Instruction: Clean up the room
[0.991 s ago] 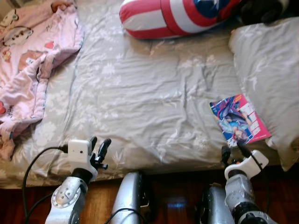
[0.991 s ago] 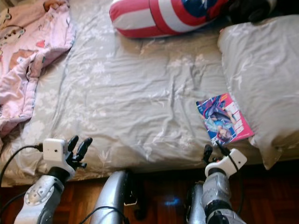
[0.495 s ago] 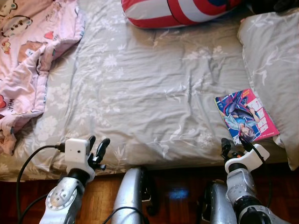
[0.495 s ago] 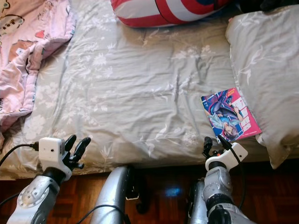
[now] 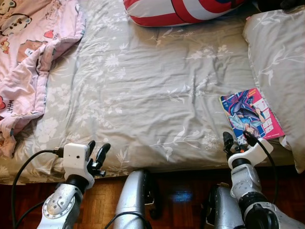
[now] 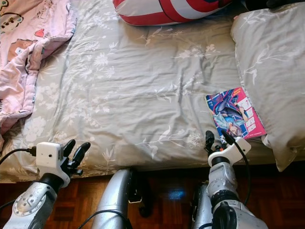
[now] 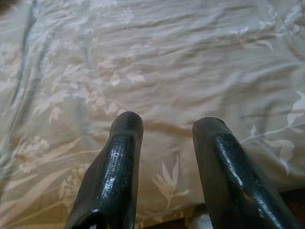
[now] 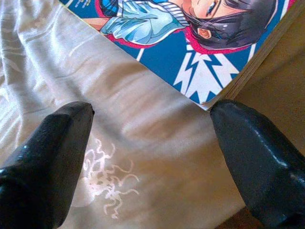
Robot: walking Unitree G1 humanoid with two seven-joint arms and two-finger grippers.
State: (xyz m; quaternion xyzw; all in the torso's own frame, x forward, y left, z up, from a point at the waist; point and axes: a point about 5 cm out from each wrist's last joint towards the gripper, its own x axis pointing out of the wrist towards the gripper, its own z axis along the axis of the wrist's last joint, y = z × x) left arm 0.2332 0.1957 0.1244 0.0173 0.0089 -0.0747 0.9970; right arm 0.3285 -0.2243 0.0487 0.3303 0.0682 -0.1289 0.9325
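1. The book (image 5: 249, 116) lies flat on the bed (image 5: 152, 105), near the front edge, its right side against the pillow (image 5: 279, 62).
2. The right pincer (image 5: 236, 141) hovers just short of the book's near corner, fingers (image 8: 45, 157) spread wide, holding nothing.
3. The left pincer (image 5: 96, 152) hovers over the bed's front edge, well apart from the book, fingers parted and empty.
4. Step in hand (a judgement): approach and grasp the book.
   - Advance until the near corner sits between the fingers.
   - Slide one finger under the cover; the soft bedding should yield, but a flat book gives little edge.
   - Pinch near the spine to limit sagging.
5. Also to tidy: the pink blanket (image 5: 28, 57) bunched at the left, and a striped cushion (image 5: 181, 10) at the far side.
6. Change from one second ago: the right pincer stands closer to the book; the camera has shifted too, so the bed sits differently in view. The left pincer is much as before.
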